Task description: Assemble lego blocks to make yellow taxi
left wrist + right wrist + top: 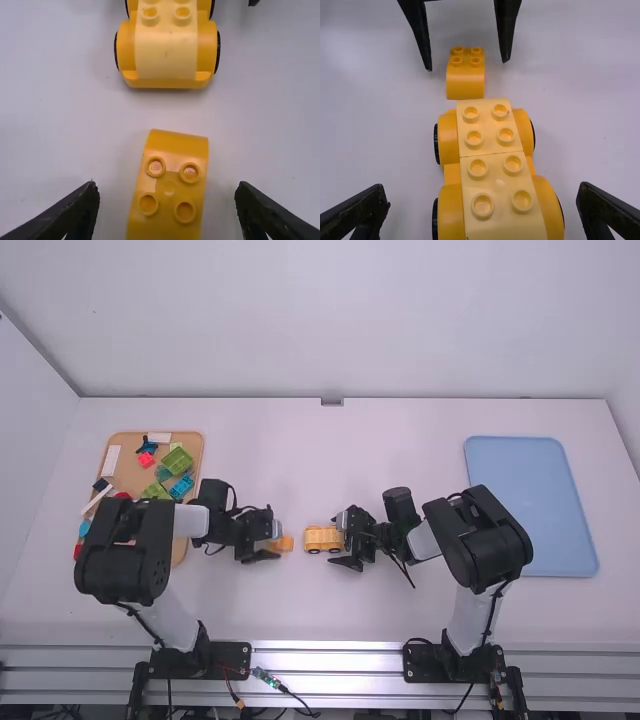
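Bricks of mixed colours (177, 460) lay in the tan rectangular tray (128, 475). Next, the left arm's fingers (80, 212) stood released either side of the glossy, curve-ended yellow plastic block (170, 187), four-studded and loose on the smooth white bench (270, 610). Beside it, the black-wheeled yellow toy chassis (449, 215) carried pale yellow studded bricks (502, 187), seemingly fully seated, between the right arm's parted fingers (362, 207). Fitting the curved block was probably left.
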Controlling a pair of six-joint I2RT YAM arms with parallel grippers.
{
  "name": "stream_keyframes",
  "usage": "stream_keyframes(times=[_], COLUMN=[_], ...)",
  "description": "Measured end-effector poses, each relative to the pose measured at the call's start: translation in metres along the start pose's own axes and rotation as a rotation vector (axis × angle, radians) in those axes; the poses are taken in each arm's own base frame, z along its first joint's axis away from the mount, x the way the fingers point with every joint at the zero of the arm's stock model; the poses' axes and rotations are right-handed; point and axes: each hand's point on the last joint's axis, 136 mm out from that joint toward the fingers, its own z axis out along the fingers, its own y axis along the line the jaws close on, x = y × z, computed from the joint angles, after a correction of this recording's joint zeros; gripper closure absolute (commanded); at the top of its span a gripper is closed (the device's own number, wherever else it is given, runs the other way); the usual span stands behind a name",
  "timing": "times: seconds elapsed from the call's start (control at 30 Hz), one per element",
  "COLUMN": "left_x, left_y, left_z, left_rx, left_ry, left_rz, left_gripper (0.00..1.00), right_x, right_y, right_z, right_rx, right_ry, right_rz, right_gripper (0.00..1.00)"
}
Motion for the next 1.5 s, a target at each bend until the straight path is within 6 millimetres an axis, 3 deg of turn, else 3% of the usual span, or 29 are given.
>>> stream_keyframes(times=[0.07, 0.13, 0.43, 0.7, 1.1, 1.2, 1.4, 1.5], left_x=[-0.0002, -0.0002, -0.0001, -0.0003, 0.0022, 0.0002, -0.001, -0.0005], left_y=[0.0009, 0.0011, 0.0012, 0.001, 0.0016, -0.0009, -0.0015, -0.0064], left_z=[0.0, 0.0, 0.0001, 0.0003, 0.0043, 0.0085, 0.0093, 0.009], left_rx=[-0.003, -0.004, -0.005, -0.004, -0.002, 0.012, 0.015, 0.036], left_ry=[-0.001, -0.001, -0.001, -0.001, -0.001, -0.033, -0.044, -0.041], left_rz=[0.004, 0.008, 0.008, 0.009, 0.013, 0.006, 0.006, -0.015], left_gripper=[0.47, 0.5, 0.52, 0.48, 0.58, 0.65, 0.62, 0.5], right_x=[0.0, -0.0001, -0.0005, -0.0004, -0.0005, -0.0005, -0.0003, -0.0004], right_y=[0.0001, 0.0001, 0.0004, 0.0004, 0.0004, 0.0005, 0.0005, 0.0006], right_z=[0.0, 0.0, 0.0, 0.0, 0.0, 0.0, 0.0, 0.0], right_rx=[0.0, -0.001, -0.002, -0.002, -0.003, -0.003, -0.003, -0.003], right_ry=[0.0, -0.001, -0.003, -0.002, -0.003, -0.003, -0.002, -0.003], right_rz=[0.0, 0.002, 0.0, 0.001, 0.001, 0.0, 0.002, 0.001], right_gripper=[0.01, 0.01, 0.01, 0.01, 0.01, 0.01, 0.01, 0.01])
